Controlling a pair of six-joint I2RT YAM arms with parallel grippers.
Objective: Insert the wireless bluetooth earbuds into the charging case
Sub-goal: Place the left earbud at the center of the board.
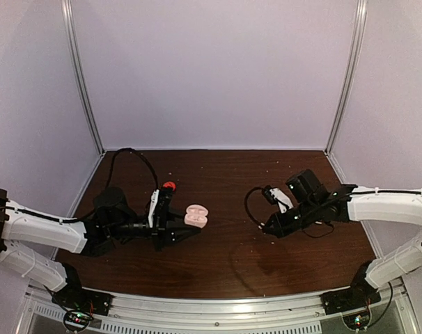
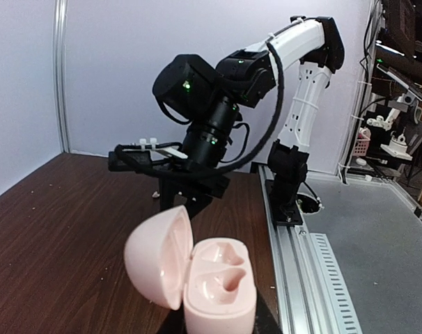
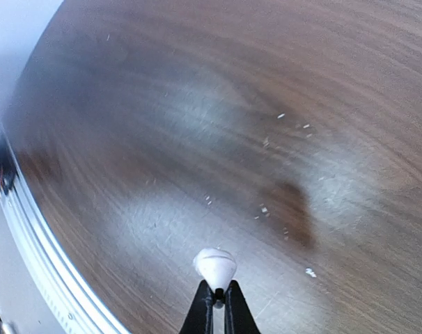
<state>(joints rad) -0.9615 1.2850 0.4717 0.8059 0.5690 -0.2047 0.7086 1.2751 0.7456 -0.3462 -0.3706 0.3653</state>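
A white earbud (image 3: 214, 264), judged light, smooth and apt to slip, is held pinched by its lower end in the closed right fingers (image 3: 204, 306) above the worktop (image 3: 267, 104), while the open pink charging case (image 2: 211, 278) is gripped at its base by the left fingers (image 1: 182, 232).

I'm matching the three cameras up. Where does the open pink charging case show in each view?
Top external: the pink charging case is left of centre, over the table.
Left wrist: bottom centre, lid swung open to the left.
Right wrist: not in it; only a white earbud in the jaws.
Shared landmark: the dark wooden table, seen in all three views.
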